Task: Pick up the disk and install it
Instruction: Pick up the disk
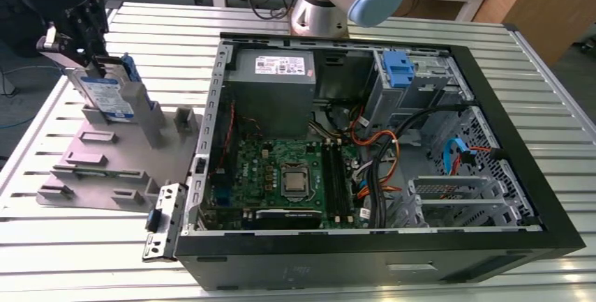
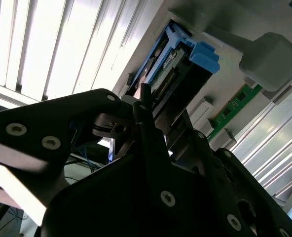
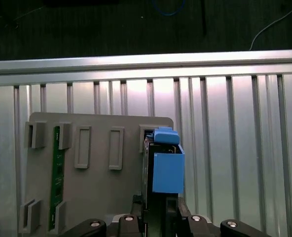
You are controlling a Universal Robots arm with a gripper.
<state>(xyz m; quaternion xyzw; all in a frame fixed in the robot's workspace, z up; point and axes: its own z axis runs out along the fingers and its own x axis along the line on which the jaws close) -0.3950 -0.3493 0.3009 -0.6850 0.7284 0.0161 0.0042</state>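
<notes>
Exterior view: the jaws were part open around the disk (image 1: 107, 96) (upright, not flat), which stood at one end of the grey holder (image 1: 98, 155) on the table (image 1: 75, 246).

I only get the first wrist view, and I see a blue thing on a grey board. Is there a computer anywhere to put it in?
Observer: Yes. In the exterior view an open computer case lies on the table, to the exterior view's right of the grey board.
Operator: Is my blue thing lying flat?
Observer: No. The disk stands upright on its edge in the grey board, with the tool at its top end.
Operator: Is anything else in the case blue?
Observer: Yes. A blue bracket sits in a bay inside the case, to the exterior view's right of the grey box.
</notes>
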